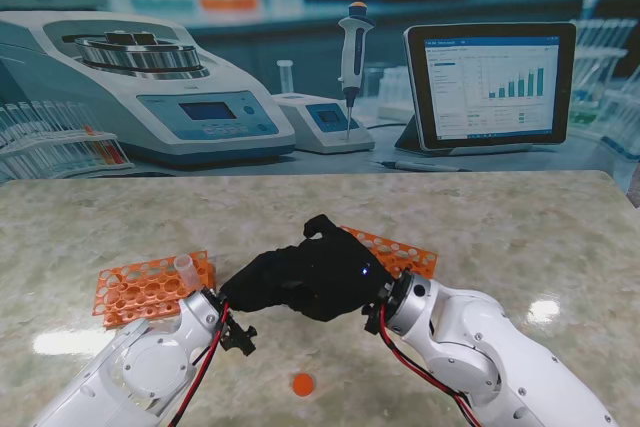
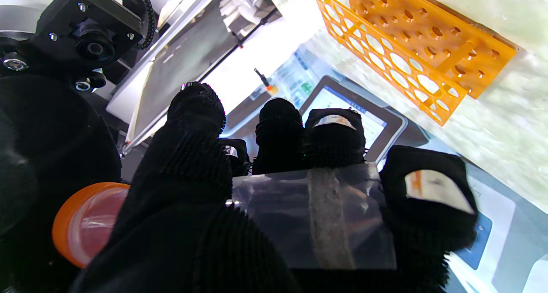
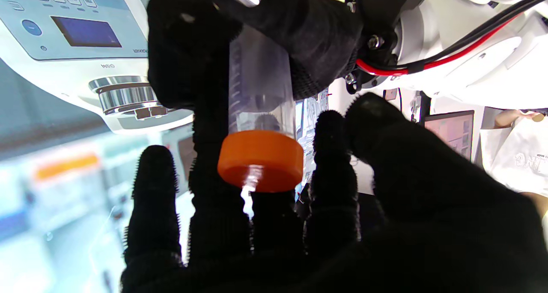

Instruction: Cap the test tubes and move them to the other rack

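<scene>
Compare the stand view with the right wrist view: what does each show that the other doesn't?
Only the stand view shows both orange racks, left and right, an uncapped tube standing in the left rack, and a loose orange cap on the table. Of the two, only the right wrist view shows the clear tube and the orange cap on its end, gripped in the left hand. Both show the two gloved hands meeting.

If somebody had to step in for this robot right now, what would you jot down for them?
Left hand: shut on a clear test tube.
Right hand: at the tube's orange cap, which sits on the tube's mouth; tightness can't be judged.
Both hands meet between two orange racks: left rack holds one uncapped tube, right rack looks empty.
A spare orange cap lies nearer to me.
Left: finish capping, place tube in right rack, then the other tube.
</scene>
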`<action>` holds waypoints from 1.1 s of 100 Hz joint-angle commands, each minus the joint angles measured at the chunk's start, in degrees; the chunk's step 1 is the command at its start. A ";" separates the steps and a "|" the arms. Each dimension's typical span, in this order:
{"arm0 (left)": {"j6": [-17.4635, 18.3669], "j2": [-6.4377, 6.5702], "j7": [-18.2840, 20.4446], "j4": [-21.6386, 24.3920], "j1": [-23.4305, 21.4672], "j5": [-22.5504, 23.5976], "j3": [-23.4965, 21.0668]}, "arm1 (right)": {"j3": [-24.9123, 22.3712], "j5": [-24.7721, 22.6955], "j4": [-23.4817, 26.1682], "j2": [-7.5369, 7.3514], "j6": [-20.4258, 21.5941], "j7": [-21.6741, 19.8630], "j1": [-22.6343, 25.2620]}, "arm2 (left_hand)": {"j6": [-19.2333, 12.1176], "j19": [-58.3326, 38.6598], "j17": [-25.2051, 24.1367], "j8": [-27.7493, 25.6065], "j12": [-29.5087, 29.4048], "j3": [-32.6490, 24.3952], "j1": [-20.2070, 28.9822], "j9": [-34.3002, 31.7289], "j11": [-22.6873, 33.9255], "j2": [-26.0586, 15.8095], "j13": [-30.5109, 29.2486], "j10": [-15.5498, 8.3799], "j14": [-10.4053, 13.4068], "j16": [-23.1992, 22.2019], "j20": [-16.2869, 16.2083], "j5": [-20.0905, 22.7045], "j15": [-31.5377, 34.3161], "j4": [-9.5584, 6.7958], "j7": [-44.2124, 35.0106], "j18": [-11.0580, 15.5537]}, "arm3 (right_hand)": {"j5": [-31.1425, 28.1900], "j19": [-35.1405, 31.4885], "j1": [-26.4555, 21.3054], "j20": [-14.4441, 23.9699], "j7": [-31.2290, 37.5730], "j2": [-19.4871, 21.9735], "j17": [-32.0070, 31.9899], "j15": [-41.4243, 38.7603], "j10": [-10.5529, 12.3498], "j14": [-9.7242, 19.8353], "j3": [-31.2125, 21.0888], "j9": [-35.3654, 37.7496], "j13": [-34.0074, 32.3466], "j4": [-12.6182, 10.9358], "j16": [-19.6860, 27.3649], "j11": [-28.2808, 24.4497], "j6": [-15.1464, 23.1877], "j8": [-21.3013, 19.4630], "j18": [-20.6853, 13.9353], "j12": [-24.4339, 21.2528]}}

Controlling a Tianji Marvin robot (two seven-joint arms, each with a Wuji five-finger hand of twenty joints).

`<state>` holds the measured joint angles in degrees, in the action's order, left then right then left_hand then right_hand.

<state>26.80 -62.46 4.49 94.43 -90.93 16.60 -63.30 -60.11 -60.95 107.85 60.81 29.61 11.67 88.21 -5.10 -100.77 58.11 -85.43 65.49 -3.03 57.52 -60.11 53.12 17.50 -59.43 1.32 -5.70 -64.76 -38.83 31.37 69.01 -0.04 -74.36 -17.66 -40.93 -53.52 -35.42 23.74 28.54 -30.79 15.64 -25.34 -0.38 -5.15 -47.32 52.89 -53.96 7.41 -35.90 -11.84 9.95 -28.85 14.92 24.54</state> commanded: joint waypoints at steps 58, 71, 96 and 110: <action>0.00 -0.46 0.57 0.88 -0.01 -0.20 0.65 | 2.67 0.69 -0.90 0.58 -2.37 -0.66 -2.36 | -5.73 -4.90 2.48 -2.01 -0.19 -0.40 1.39 -0.26 -0.33 -5.00 -0.38 -2.42 0.77 -0.87 0.29 0.66 2.15 -0.17 -1.02 3.98 | 4.04 3.61 5.90 -4.80 -5.32 4.98 -5.14 15.37 -0.49 -1.06 4.59 -5.81 15.26 -3.64 14.06 3.68 -1.99 -1.14 2.51 -5.11; -0.05 -0.46 0.63 0.81 0.06 -0.28 0.71 | 2.77 0.84 -1.06 0.62 -2.57 -0.64 -2.50 | -5.73 -4.89 2.48 -2.00 -0.18 -0.42 1.45 -0.22 -0.33 -4.95 -0.38 -2.39 0.77 -0.87 0.28 0.66 2.15 -0.17 -1.02 3.98 | 4.70 4.26 6.90 -5.65 -5.92 5.89 -5.94 15.83 -0.85 -1.18 5.56 -6.96 16.33 -3.70 14.75 4.34 -2.24 -1.02 2.66 -6.04; 0.13 -0.45 0.67 0.70 0.16 -0.31 0.71 | 2.82 0.89 -1.20 0.61 -2.99 -0.95 -2.80 | -5.71 -4.87 2.46 -1.99 -0.18 -0.43 1.41 -0.25 -0.34 -5.00 -0.38 -2.44 0.77 -0.87 0.26 0.65 2.15 -0.16 -1.02 3.97 | 6.34 5.98 8.40 -8.90 -7.51 7.63 -7.56 17.33 -1.61 -1.87 8.28 -9.44 19.16 -4.08 17.64 6.24 -2.52 -0.33 3.02 -9.78; 0.14 -0.44 0.70 0.66 0.20 -0.32 0.74 | 2.55 1.13 -1.19 0.59 -3.44 -1.59 -2.77 | -5.77 -4.85 2.45 -1.98 -0.18 -0.43 1.42 -0.31 -0.32 -4.92 -0.38 -2.42 0.77 -0.87 0.26 0.70 2.15 -0.16 -1.04 3.97 | 7.34 6.48 9.74 -9.91 -8.10 8.71 -8.29 17.85 -1.98 -2.49 9.51 -10.60 20.23 -4.11 18.61 6.72 -2.78 0.03 3.26 -10.79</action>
<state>26.26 -62.43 4.35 93.70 -90.45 16.12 -63.55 -57.59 -59.99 106.95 60.88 26.86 10.60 85.48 -4.65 -100.77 58.10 -85.43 65.49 -3.03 57.51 -60.11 53.10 17.52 -59.43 1.09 -5.70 -64.76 -38.83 30.61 69.01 -0.04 -74.36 -17.53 -35.70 -48.52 -27.83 15.10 21.46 -24.60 9.02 -25.77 -1.26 -4.54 -38.68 44.09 -52.55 4.84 -35.96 -6.10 8.08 -29.50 15.69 14.71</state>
